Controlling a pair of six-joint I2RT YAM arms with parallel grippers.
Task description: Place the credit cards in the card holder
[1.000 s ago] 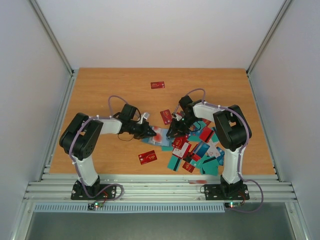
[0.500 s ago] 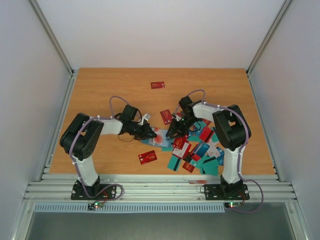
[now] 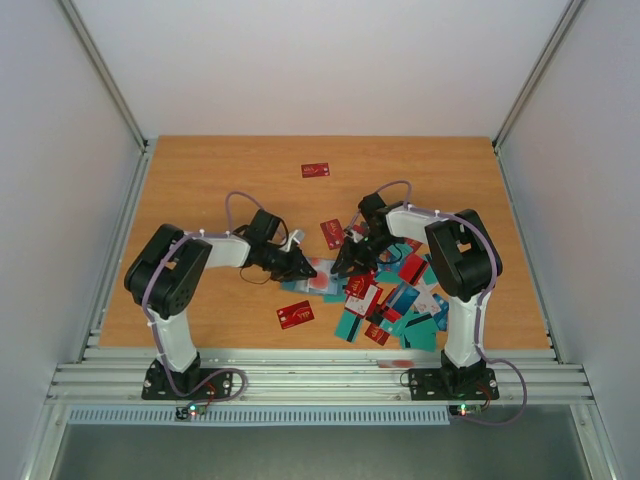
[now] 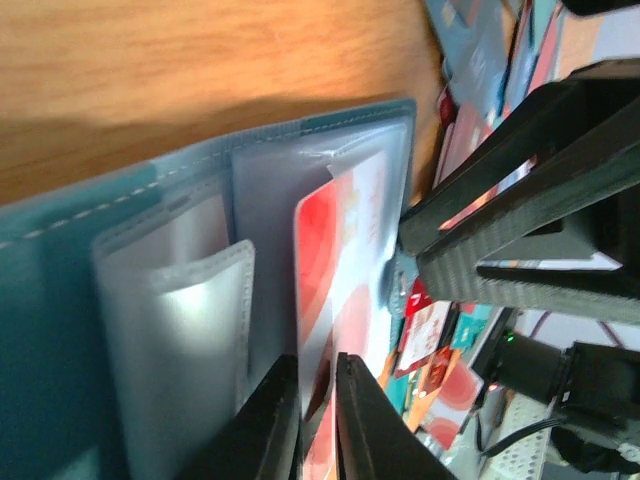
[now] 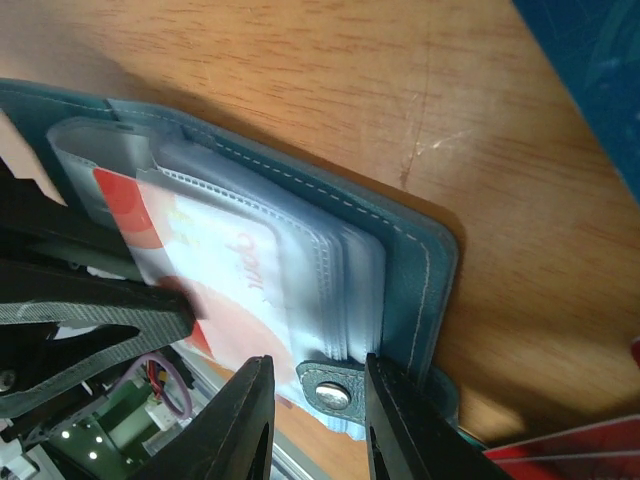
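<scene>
Left arm nudged rightward toward holder. Your left gripper (image 4: 318,362) opens around red-white card (image 4: 340,250), part-way into sleeve; right gripper (image 5: 320,370) presses on card holder (image 5: 420,270) edge, steadying it mid-tabletop beside card pile (image 3: 400,300).

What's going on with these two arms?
The left arm is opening its jaws around a red and white plastic card, part-way into a clear pocket of the open teal folding card holder. The right arm presses on the holder, jaws at its edge near the snap tab. Many loose coloured cards lie beside it.
</scene>
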